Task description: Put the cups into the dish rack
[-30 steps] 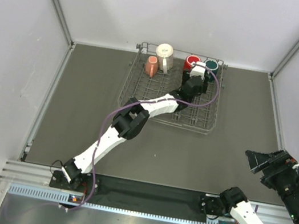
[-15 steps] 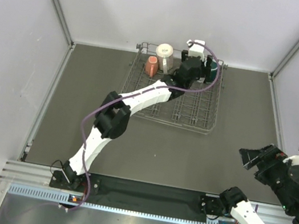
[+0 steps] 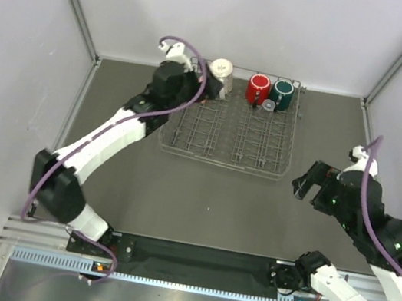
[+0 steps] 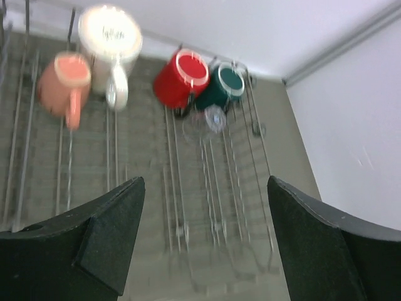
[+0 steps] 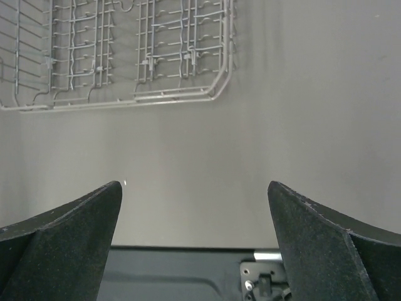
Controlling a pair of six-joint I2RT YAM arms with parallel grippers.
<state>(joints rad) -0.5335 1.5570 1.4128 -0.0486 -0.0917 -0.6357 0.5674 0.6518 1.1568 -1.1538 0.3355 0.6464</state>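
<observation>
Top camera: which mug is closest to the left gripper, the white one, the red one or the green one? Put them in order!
1. White mug: right beside the left gripper, at the back left of the dish rack.
2. Red mug: back row, further right.
3. Dark green mug: back right corner, farthest.

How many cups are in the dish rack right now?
5, at the far end of the dish rack: salmon-pink mug leftmost, white mug, red mug, dark green mug, clear glass in front of those two.
</observation>
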